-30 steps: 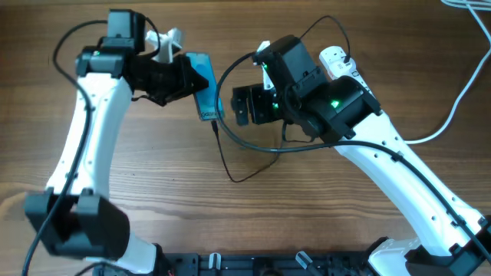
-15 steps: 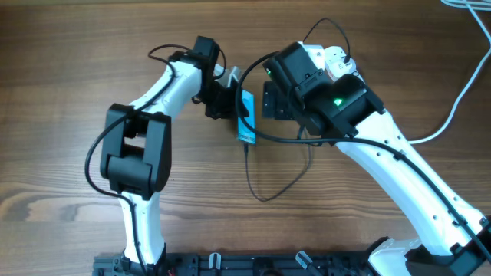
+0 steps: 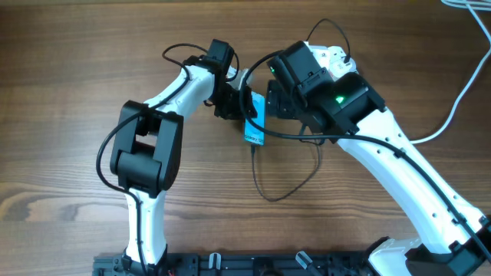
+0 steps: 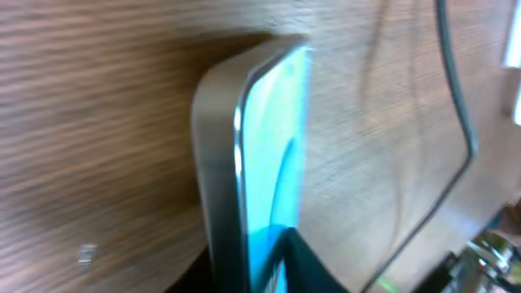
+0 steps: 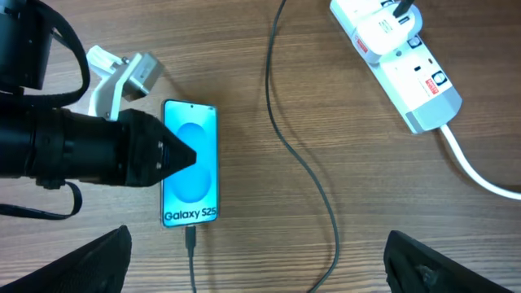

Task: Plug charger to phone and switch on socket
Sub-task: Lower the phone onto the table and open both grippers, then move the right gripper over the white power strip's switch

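The phone [image 3: 255,125] lies near the table's middle with its cyan screen up and its white band toward me; it also shows in the right wrist view [image 5: 194,175]. The charger's black connector [image 5: 190,238] sits in the phone's near end. Its thin cable [image 3: 295,180] loops across the wood. My left gripper [image 3: 242,113] is starting to open at the phone's left edge, with one finger over the screen [image 4: 254,273]. My right gripper [image 5: 260,264] hangs wide open and empty above the phone and cable. The socket [image 5: 403,65] lies to the upper right, partly hidden in the overhead view [image 3: 333,58].
A white adapter [image 5: 383,31] is plugged into the socket, with a black lead at its top. The socket's thick white cord [image 3: 460,96] runs off to the right edge. A white bracket [image 5: 122,73] on my left wrist lies just behind the phone.
My left arm has swung to the right and carried the phone with it toward the table's middle. The cable loop has shifted right too. My right gripper has moved down slightly.
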Motion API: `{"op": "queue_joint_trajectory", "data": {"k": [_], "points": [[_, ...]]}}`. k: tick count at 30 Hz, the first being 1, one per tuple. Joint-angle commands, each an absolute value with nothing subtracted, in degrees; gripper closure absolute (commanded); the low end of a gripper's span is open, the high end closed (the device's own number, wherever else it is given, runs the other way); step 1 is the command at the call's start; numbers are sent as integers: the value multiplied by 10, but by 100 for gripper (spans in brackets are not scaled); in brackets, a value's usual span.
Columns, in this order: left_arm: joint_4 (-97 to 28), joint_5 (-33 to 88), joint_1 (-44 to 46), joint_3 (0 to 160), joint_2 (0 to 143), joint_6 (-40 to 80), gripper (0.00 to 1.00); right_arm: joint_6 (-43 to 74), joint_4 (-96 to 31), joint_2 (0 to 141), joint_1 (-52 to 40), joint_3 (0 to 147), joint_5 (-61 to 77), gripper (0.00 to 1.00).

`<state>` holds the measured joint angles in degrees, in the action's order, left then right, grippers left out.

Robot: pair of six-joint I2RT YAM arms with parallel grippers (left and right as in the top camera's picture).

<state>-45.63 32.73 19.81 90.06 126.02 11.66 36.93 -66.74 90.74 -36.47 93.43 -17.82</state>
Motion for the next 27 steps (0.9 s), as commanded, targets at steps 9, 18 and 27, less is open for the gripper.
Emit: {"op": "queue_joint_trajectory", "data": {"k": [9, 18, 27], "points": [[-480, 186, 197, 900, 1268, 111, 62, 381, -660, 905, -363, 925, -164, 0], [-527, 151, 173, 900, 1194, 146, 35, 311, -642, 905, -334, 925, -111, 0], [-500, 61, 156, 900, 935, 217, 0, 242, -475, 960, 10, 933, -77, 0]]}}
